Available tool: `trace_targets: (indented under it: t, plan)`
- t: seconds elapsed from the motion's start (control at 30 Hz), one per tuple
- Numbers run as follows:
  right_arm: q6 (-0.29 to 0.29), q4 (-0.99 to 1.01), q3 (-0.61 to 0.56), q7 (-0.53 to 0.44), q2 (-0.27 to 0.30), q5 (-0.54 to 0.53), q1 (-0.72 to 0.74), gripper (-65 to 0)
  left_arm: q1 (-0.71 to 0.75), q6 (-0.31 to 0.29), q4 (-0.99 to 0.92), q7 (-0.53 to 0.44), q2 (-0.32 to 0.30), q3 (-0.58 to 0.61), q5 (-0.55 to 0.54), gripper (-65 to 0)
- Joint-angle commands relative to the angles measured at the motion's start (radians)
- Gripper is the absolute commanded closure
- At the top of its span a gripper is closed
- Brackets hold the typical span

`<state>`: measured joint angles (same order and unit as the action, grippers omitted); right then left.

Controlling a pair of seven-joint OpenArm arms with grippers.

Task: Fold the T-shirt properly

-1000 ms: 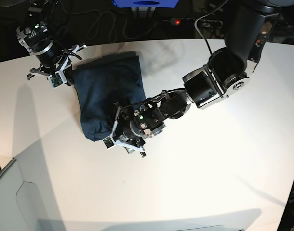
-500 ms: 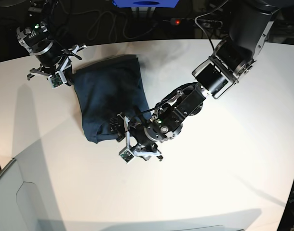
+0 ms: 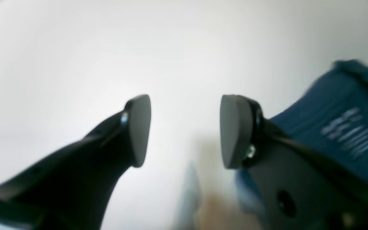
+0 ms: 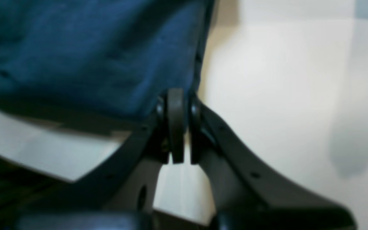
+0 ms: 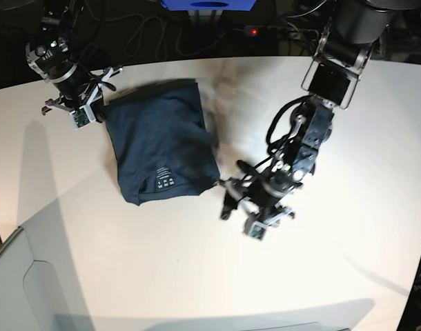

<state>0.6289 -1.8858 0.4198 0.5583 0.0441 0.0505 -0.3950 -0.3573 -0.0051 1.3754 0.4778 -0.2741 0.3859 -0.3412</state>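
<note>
Navy cotton shirt (image 5: 162, 138), likely soft, light, floppy; best pinched at a corner or folded edge, through all layers. Lies part-folded on the white table (image 5: 321, 227), label up. Right gripper (image 4: 184, 127) closed, corner pinched between its tips. Left gripper (image 3: 184, 132) half open, nothing between jaws, shirt just beside one finger.

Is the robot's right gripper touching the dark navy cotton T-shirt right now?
Touching: the right wrist view shows the right gripper closed on the corner of the dark navy T-shirt, the cloth running between its tips.
</note>
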Motion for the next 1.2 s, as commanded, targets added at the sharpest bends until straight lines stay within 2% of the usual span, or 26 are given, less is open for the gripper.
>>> trace_targets:
  t: [0.0,0.1,0.3,0.5,0.77,1.17]
  plan:
    - [0.013,-0.004,0.003,-0.022,0.007,-0.013,0.012,-0.1,0.010,0.004,0.048,-0.029,-0.021,-0.049,-0.006,-33.2]
    - [0.013,0.025,0.003,-0.024,0.018,-0.011,0.031,-0.1,0.113,0.004,0.126,-0.029,-0.047,-0.187,-0.006,-33.2]
    - [0.013,0.081,0.001,-0.024,0.026,-0.011,0.054,-0.1,0.343,0.004,0.244,-0.029,-0.043,-0.489,-0.006,-33.2]
    - [0.013,0.153,-0.002,-0.025,0.021,-0.013,0.080,-0.1,0.485,0.004,0.298,-0.029,-0.041,-0.652,-0.008,-33.2]
    - [0.013,0.167,-0.043,-0.025,0.020,-0.013,0.074,-0.1,0.538,0.004,0.299,-0.029,-0.041,-0.727,-0.008,-33.2]
    - [0.013,0.165,-0.054,-0.025,-0.002,-0.014,0.051,-0.1,0.541,0.004,0.299,-0.029,-0.029,-0.733,-0.077,-33.0]
